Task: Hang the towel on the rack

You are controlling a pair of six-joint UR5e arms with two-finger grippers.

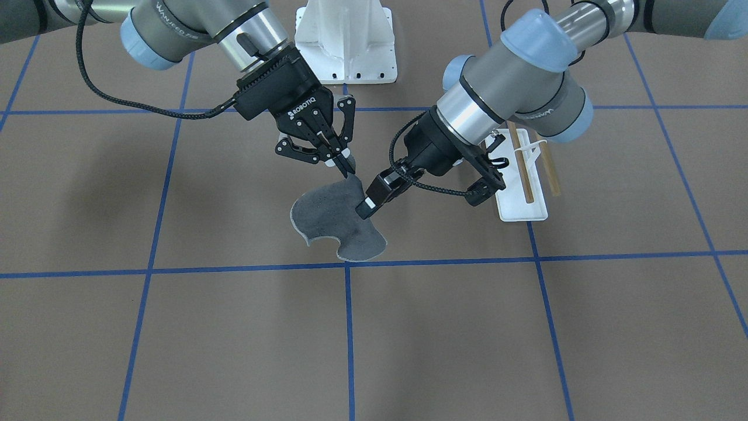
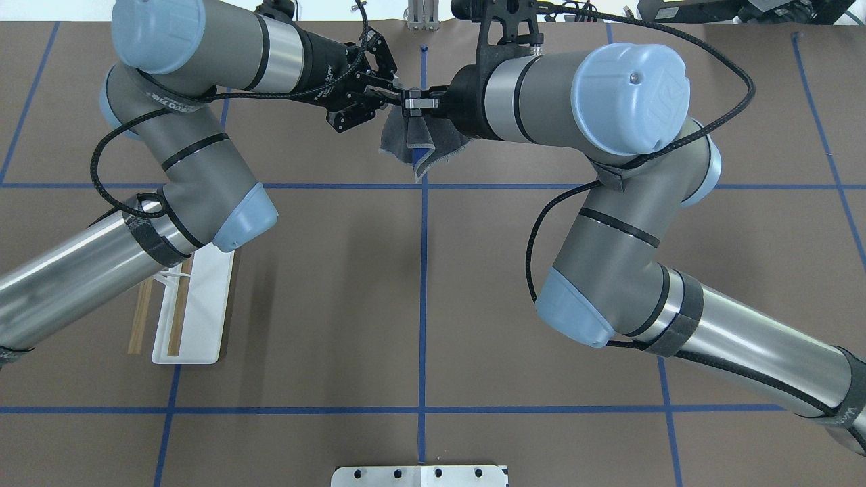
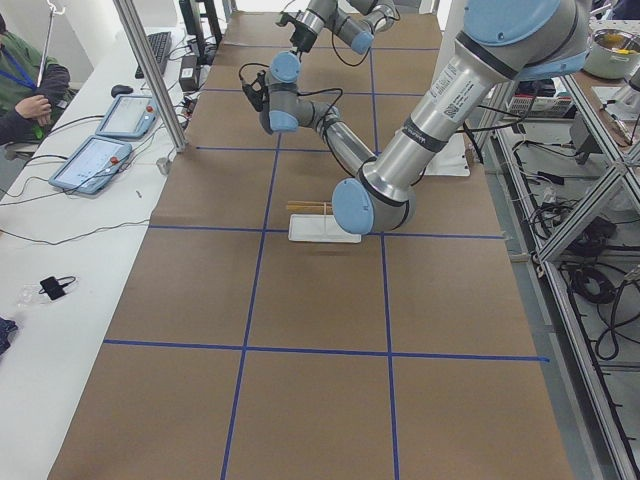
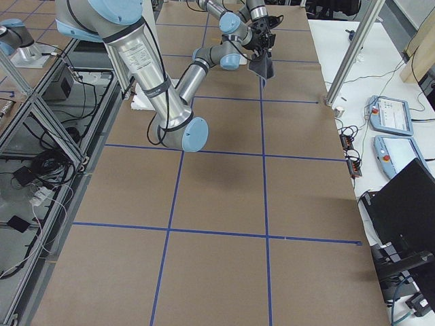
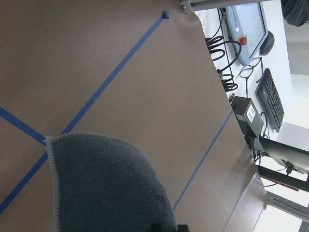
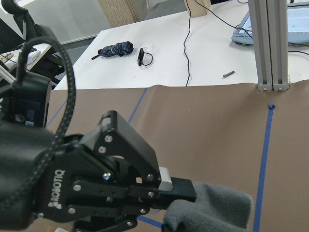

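Observation:
The dark grey towel [image 1: 333,219] hangs above the table between both grippers, and the blue tape under it shows in the overhead view [image 2: 419,150]. My left gripper [image 1: 369,202] is closing on the towel's upper edge. The right wrist view shows its fingers [image 6: 181,188] closing on the cloth. My right gripper [image 1: 346,168] is shut on a corner of the towel close beside it. The two fingertips almost meet in the overhead view, the left gripper [image 2: 398,95] and the right gripper [image 2: 415,103]. The rack [image 1: 520,207] stands on its white base with two wooden dowels, under my left elbow [image 2: 193,318].
The white bolted robot mount [image 1: 345,47] is at the table's robot side. Blue tape lines grid the brown table. A metal post [image 6: 273,43] and a side table with tablets [image 3: 100,160] lie beyond the far edge.

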